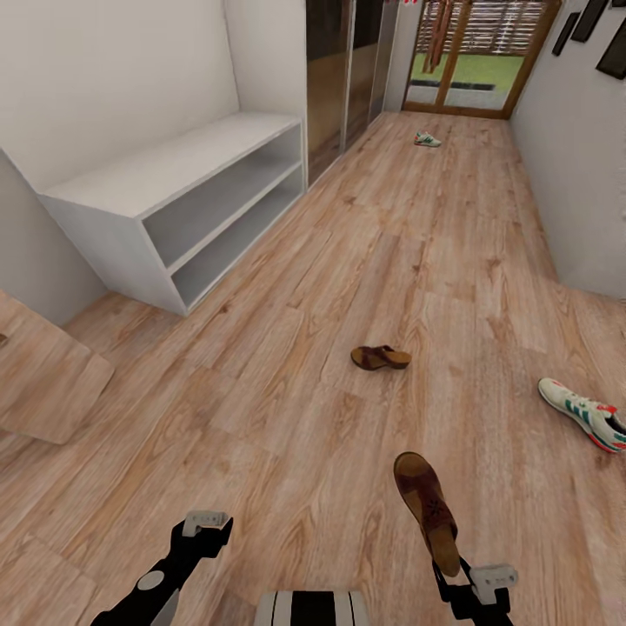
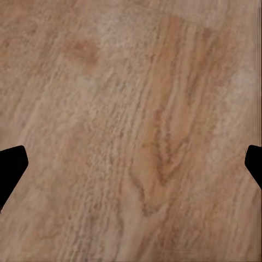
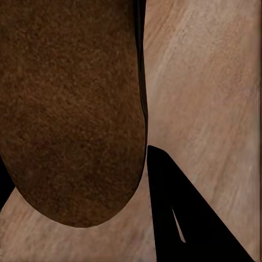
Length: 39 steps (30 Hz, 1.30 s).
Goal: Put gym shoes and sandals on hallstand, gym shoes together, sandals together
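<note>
**One sandal held, one sandal and two shoes on the floor**

One brown sandal (image 1: 426,511) is pinched at its heel end by the right gripper (image 1: 459,581), its toe pointing away from the robot above the corridor floor (image 1: 287,409); in the right wrist view the sandal's dark sole (image 3: 71,109) lies against a black finger (image 3: 185,218). A second sandal (image 1: 380,356) lies on the floor ahead, well apart from both grippers; one gym shoe (image 1: 584,414) lies by the right wall; another gym shoe (image 1: 427,139) lies far down the corridor near the glazed door (image 1: 474,52). No writing is legible on any shoe. The left gripper (image 1: 207,523) hangs low over bare planks, fingers spread wide with nothing between them (image 2: 11,169). The pale shelf unit (image 1: 187,196) stands against the left wall, its top and two shelves bare; both arms reach forward and down.
</note>
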Available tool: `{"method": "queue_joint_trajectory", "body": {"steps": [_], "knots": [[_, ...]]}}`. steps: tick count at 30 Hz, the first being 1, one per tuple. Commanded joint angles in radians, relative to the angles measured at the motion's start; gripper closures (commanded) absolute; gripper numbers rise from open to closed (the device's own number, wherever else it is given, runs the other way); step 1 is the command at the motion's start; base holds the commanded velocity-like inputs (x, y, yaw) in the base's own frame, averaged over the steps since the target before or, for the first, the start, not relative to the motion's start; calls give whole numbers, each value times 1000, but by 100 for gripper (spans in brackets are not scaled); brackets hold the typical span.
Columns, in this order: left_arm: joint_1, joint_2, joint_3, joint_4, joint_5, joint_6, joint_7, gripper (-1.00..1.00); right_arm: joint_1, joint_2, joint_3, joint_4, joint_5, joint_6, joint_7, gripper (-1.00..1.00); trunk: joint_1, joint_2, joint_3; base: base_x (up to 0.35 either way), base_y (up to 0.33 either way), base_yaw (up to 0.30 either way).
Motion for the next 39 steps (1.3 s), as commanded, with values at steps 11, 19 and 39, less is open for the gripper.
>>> {"method": "queue_joint_trajectory", "body": {"steps": [11, 19, 39], "knots": [[1, 0, -5, 1, 10, -5, -2, -100, -1, 5, -11, 1, 2, -3, 9, 100, -4, 7, 20, 0, 0, -83], [1, 0, -5, 0, 12, -5, -2, -100, -1, 5, -11, 2, 2, -3, 9, 100, -4, 7, 32, 0, 0, -86], [1, -3, -5, 1, 11, -5, -3, -100, -1, 7, -11, 3, 2, -3, 9, 100, -4, 7, 63, 0, 0, -88]]}}
